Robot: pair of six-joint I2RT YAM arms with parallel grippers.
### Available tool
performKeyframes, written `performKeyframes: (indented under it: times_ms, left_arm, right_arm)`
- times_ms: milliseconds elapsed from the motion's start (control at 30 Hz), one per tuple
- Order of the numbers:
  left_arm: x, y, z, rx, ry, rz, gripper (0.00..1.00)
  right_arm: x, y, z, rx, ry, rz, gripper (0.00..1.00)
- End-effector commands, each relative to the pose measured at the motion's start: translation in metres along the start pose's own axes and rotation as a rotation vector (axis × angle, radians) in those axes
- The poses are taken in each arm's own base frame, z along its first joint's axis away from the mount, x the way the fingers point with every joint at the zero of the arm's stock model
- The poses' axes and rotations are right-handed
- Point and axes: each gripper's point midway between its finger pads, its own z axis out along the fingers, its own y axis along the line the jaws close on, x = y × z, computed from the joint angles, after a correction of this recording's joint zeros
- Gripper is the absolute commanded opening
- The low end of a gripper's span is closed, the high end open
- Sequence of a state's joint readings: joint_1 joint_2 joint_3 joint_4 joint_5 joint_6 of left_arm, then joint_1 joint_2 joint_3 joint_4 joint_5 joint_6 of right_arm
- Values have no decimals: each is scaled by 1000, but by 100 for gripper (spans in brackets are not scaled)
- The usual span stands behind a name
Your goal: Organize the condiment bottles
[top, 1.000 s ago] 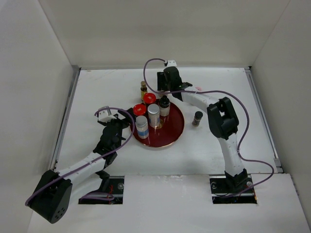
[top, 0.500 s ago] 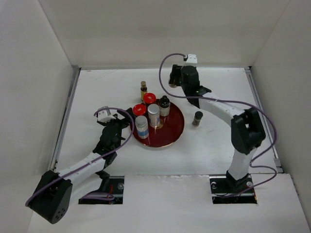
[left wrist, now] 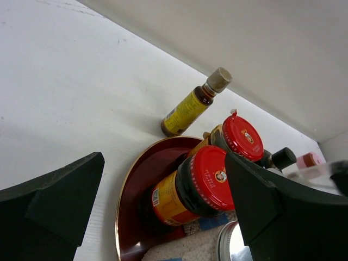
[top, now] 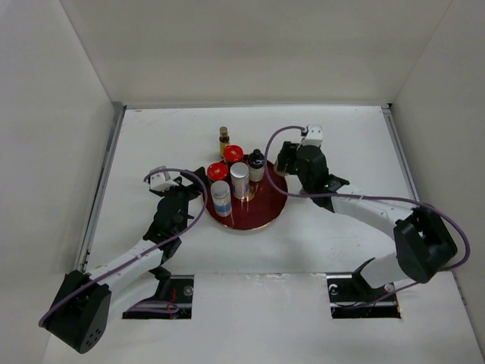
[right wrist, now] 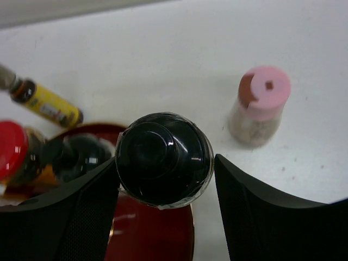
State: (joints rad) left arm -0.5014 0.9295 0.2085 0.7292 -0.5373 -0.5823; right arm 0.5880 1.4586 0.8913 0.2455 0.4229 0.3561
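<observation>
The condiment bottles stand mostly on the round dark red tray (top: 261, 220): two red-lidded jars (top: 218, 171) (left wrist: 201, 182), two silver-white cylinders (top: 239, 180) and a black-capped bottle (top: 256, 163). Behind the tray, a slim yellow-labelled bottle (top: 223, 137) (left wrist: 187, 109) stands on the table. My right gripper (top: 286, 163) (right wrist: 166, 160) is shut on another black-capped bottle (right wrist: 163, 157), held above the tray's right rim (right wrist: 147, 234). A pink-capped bottle (right wrist: 260, 103) stands on the table beyond it. My left gripper (top: 193, 196) (left wrist: 163, 163) is open at the tray's left edge, holding nothing.
White walls close in the table at the back and on both sides. The right arm's forearm (top: 356, 201) lies across the table to the right of the tray. Cables loop over both arms.
The right gripper has swung from the back of the table round to the tray's right rim. Its arm now covers the small dark-capped bottle right of the tray. The left arm has not moved.
</observation>
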Motion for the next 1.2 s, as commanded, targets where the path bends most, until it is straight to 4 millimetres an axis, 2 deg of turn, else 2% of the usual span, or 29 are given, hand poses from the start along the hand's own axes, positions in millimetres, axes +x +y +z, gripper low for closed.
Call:
performKeyframes:
  times_ms: [0, 167, 333, 500, 633, 733, 767, 867, 933, 1033, 1167]
  left_arm:
    - [-18, -4, -2, 24, -64, -49, 96]
    - [-15, -3, -1, 23, -54, -49, 96]
    - [-12, -4, 1, 24, -44, -45, 96]
    - [-13, -4, 2, 17, -47, -43, 96]
    - [-12, -8, 6, 19, -40, -41, 86]
    - [-14, -10, 6, 17, -42, -44, 71]
    - [-16, -11, 7, 13, -47, -45, 68]
    - [-22, -13, 7, -12, -53, -52, 66]
    - [-24, -16, 6, -27, -55, -70, 67]
    - [-32, -29, 12, -26, -61, -51, 71]
    - [-51, -50, 26, -33, -57, -12, 74]
  right_arm:
    - [-29, 32, -27, -101, -100, 66, 55]
    - [-2, 51, -38, -161, -56, 50, 55]
    - [24, 59, -27, -175, -13, 35, 55]
    - [31, 59, -16, -160, -10, 22, 56]
    - [42, 58, -9, -151, 2, 9, 57]
    - [47, 56, -6, -141, 9, -1, 61]
    - [49, 54, -6, -136, 14, -4, 63]
    - [54, 51, -7, -132, 20, -5, 69]
    - [56, 50, -9, -131, 26, -5, 77]
    - [47, 48, -17, -134, 7, 11, 87]
    - [32, 45, -31, -137, -17, 31, 91]
